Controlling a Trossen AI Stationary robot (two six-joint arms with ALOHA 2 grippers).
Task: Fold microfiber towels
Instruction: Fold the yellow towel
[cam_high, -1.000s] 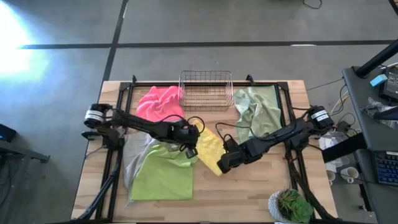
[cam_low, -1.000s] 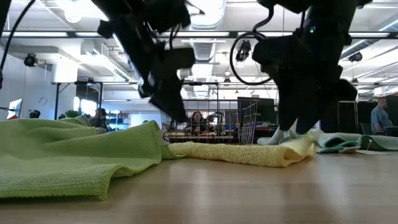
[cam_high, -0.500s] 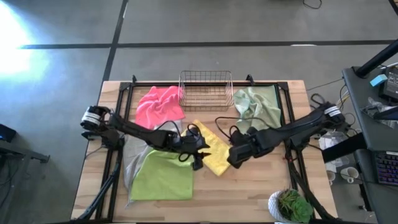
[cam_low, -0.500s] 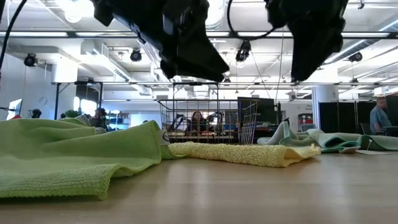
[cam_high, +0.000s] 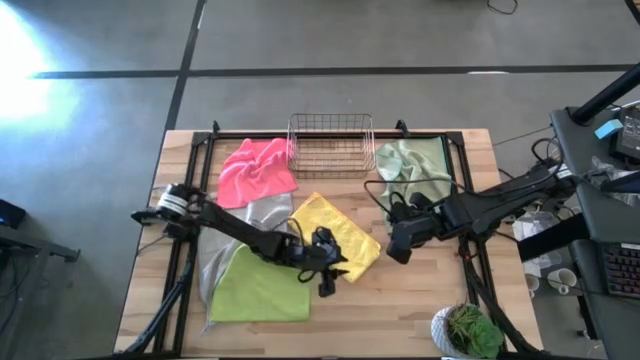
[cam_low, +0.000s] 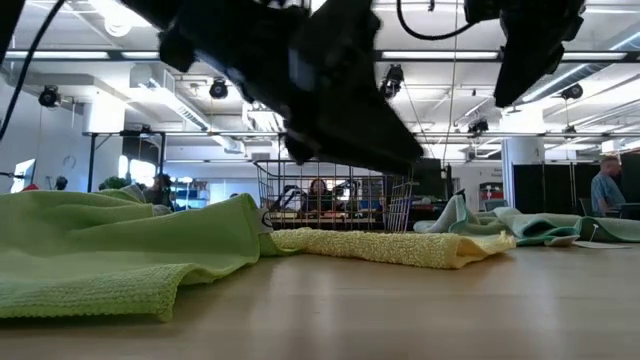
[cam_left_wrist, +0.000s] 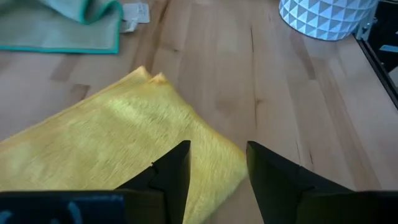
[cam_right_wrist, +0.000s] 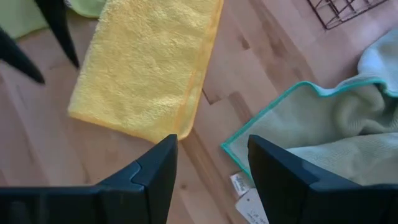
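While the yellow towel (cam_high: 335, 240) lies doubled over at the centre of the high view, a neat flat layered piece, the other four look untouched, so I'd judge the folding barely under way. The hot pink towel (cam_high: 257, 168) sits rumpled at upper left beside the wire basket (cam_high: 331, 145), which is at top centre. The sage green towel (cam_high: 415, 178) is crumpled at upper right. The lime green towel (cam_high: 262, 291) spreads out at lower left, with the light grey towel (cam_high: 225, 240) partly beneath it.

Neither arm holds anything. The left gripper (cam_high: 327, 283) hovers over the yellow towel's lower part, its fingers parted around nothing. The right gripper (cam_high: 399, 248) hangs just right of the same towel, jaws partly open and empty.

Underneath is a pale wooden table (cam_high: 420, 310) edged by a black frame, with a potted plant (cam_high: 466, 330) in a white faceted pot at lower right. Beyond it the low view shows an open workshop with strip lights, and a person (cam_low: 607, 195) standing at far right.
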